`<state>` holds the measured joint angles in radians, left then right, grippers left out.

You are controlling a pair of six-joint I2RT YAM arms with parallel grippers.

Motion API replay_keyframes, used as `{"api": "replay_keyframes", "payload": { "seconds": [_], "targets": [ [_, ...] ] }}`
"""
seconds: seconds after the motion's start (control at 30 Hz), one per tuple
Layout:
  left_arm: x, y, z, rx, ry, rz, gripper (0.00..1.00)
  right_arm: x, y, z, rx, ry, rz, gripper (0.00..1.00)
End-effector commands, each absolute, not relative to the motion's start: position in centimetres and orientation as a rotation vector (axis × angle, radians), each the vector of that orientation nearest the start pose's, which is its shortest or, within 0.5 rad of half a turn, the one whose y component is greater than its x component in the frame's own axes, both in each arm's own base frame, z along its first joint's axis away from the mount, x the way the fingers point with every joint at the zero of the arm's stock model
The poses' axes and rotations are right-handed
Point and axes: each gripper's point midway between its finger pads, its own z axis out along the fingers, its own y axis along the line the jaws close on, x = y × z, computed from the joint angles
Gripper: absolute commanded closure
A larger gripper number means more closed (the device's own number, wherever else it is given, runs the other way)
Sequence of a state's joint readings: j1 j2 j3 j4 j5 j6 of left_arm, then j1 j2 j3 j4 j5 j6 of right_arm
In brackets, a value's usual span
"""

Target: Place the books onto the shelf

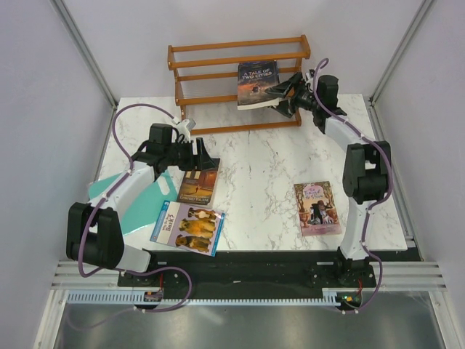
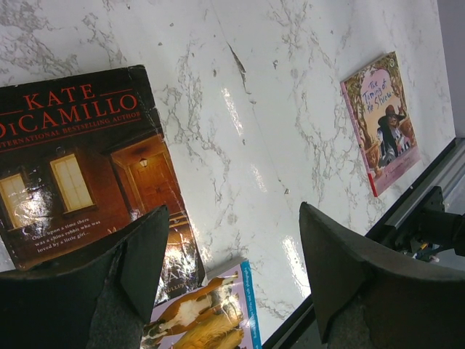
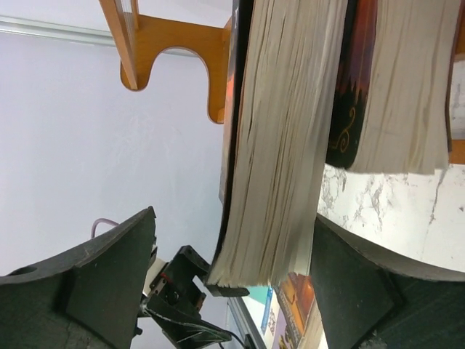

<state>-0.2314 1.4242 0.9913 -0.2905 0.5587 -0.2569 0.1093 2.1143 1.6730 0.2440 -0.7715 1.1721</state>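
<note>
Up top, the wide right fingers (image 1: 289, 93) are letting the dark paperback book (image 1: 258, 81) rest on the orange-brown wooden shelf (image 1: 218, 46); the left fingers (image 1: 203, 156) are gaping wide too.

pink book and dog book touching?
Apart. The top external view shows a wide stretch of marble tabletop between the pink book and the dog book.

Five books are counted in all. Three are seen flat on the table (image 1: 254, 156): a brown book (image 1: 198, 186), a dog book (image 1: 188, 227) and a pink book (image 1: 317, 209). Two more are counted at the shelf (image 1: 218, 62): a dark book (image 1: 258, 83) and, made out only in the right wrist view, a second book (image 3: 407, 80) beside it. One shelf, one table and one teal cutting board (image 1: 149, 211) are tallied. Two robot arms are counted, the left arm (image 1: 123, 193) and the right arm (image 1: 360, 174).
</note>
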Motion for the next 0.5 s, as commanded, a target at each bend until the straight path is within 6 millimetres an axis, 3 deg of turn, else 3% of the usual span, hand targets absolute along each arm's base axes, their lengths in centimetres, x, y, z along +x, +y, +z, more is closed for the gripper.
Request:
{"api": "replay_keyframes", "payload": {
  "seconds": [0.0, 0.3, 0.47],
  "targets": [
    [32.9, -18.4, 16.5, 0.347, 2.242, -0.888, 0.21, 53.2, 20.8, 25.8, 0.357, 1.937, 1.520, 0.12],
    [33.0, -18.5, 16.4, 0.349, 2.245, -0.891, 0.21, 50.0, 20.1, 23.4, 0.380, 1.988, 1.446, 0.12],
    [33.0, -18.6, 16.3, 0.352, 2.249, -0.899, 0.21, 47.2, 20.1, 23.4, 0.357, 2.014, 1.376, 0.14]
  ]
}}
